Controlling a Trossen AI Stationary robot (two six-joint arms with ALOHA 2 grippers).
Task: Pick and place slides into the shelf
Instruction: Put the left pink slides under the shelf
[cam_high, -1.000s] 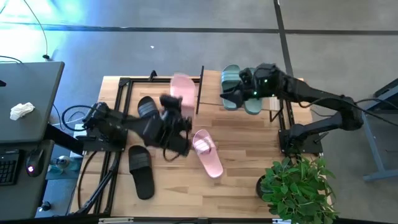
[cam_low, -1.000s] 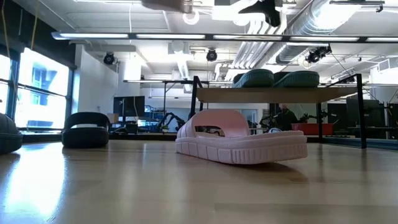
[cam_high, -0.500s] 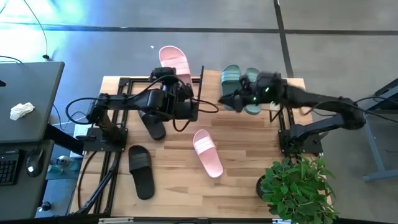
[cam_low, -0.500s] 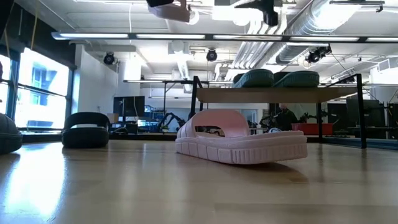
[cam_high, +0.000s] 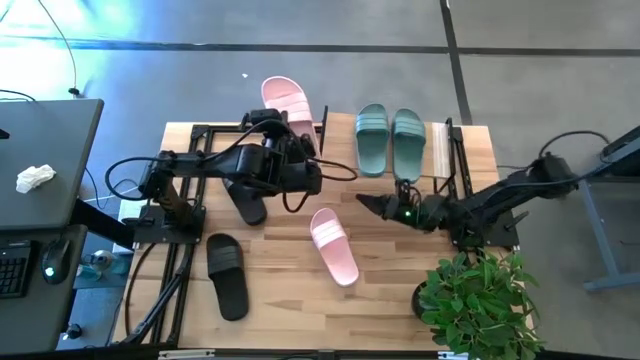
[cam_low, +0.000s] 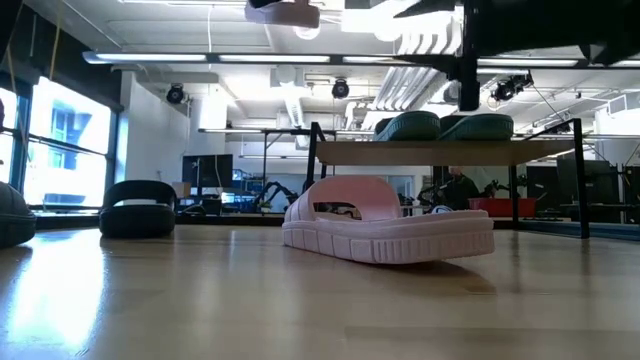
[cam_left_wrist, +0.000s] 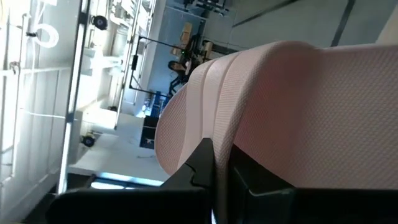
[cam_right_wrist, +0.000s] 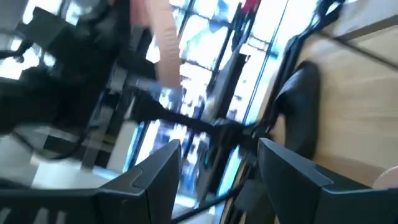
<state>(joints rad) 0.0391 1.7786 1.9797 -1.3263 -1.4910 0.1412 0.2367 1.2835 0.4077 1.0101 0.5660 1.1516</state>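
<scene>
Slides in sage-green (cam_high: 389, 138) lie side by side on the shelf (cam_high: 436, 152) near the far right corner of the surface (cam_high: 390, 270). My left gripper (cam_high: 300, 150) is clenched on one pink slide (cam_high: 286, 101), lifted over the far edge. The other pink slide (cam_high: 334, 245) lies mid-surface. My right gripper (cam_high: 372, 203), fingers spread, holds nothing beside it. Two black slides (cam_high: 227, 275) lie toward the left edge.

The left arm (cam_high: 262, 170) partly hides one black slide (cam_high: 243, 197).
</scene>
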